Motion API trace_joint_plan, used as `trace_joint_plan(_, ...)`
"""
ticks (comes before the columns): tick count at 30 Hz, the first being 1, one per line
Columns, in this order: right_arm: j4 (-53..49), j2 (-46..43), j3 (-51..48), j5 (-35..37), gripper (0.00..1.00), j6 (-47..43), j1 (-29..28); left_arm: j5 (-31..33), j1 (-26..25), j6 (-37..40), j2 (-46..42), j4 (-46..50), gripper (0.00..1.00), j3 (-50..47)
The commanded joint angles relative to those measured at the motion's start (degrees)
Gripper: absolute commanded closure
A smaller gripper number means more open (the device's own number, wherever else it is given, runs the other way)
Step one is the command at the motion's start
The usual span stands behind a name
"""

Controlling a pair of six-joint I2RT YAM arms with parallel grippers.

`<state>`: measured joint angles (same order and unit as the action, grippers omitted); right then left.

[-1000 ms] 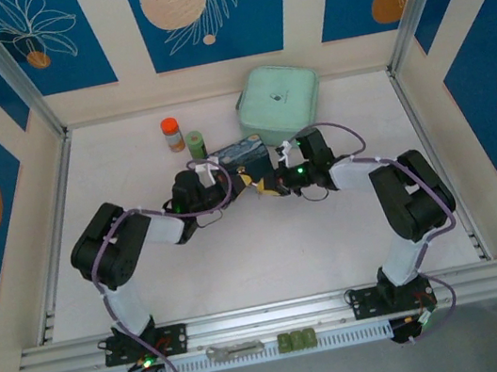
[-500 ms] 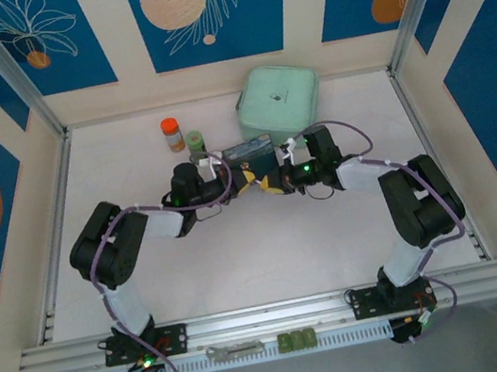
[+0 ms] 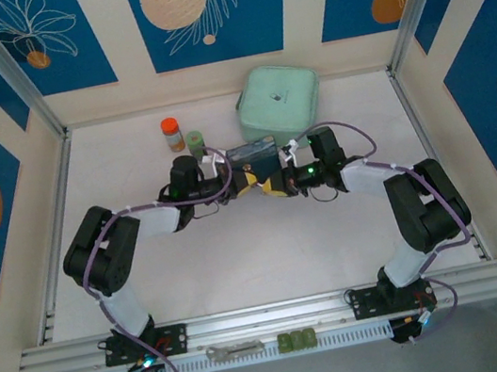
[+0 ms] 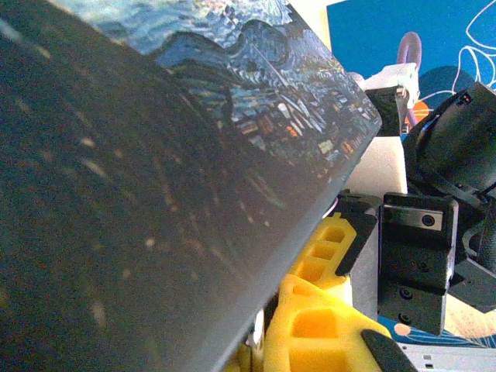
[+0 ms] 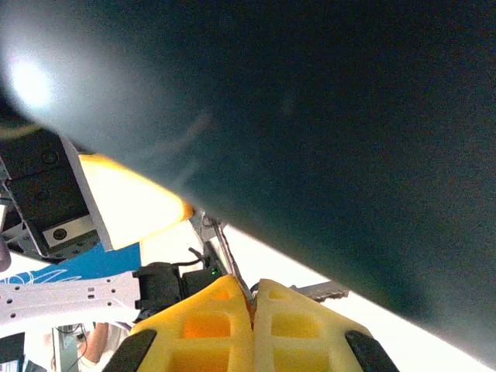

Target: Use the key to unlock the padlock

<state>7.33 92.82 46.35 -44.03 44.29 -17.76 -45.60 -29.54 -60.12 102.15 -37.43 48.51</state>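
White table (image 3: 242, 263), blue tin (image 3: 251, 152) in its middle: the right claw (image 5: 250, 291) is pinched shut beside it, likely on the key (image 5: 325, 291), the left claw (image 3: 244, 183) I cannot tell, and next the key must find the padlock hole
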Motion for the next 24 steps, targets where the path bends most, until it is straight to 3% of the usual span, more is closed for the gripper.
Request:
trace_joint_plan(1,7.49,-0.47,-0.80,-4.23,1.00,0.09,0.63,-5.67,-1.22,4.61,-1.21,3.02,1.00,1.03)
trace_joint_plan(3,9.05,0.35,0.30,-4.27,1.00,1.39,-0.44,-6.26,-1.56,4.54,-0.53,2.61,1.00,1.40)
trace_joint_plan(7,3.61,2.50,5.11,2.88,1.00,5.85,-3.68,-5.17,-2.70,5.56,-0.17,3.34,1.00,0.75)
trace_joint_plan(15,11.89,1.14,1.43,9.86,1.00,15.68,-5.18,-0.31,-3.13,0.53,0.77,-6.00,1.00,-3.74)
trace_joint_plan(20,16.82,1.10,-0.02,9.20,0.86,18.72,-5.41,0.60,-3.33,-2.61,2.44,-10.77,1.00,-4.30)
trace_joint_plan(24,16.56,0.42,-0.33,9.54,0.80,18.98,-5.44,0.69,-3.41,-3.04,2.53,-11.09,1.00,-4.21)
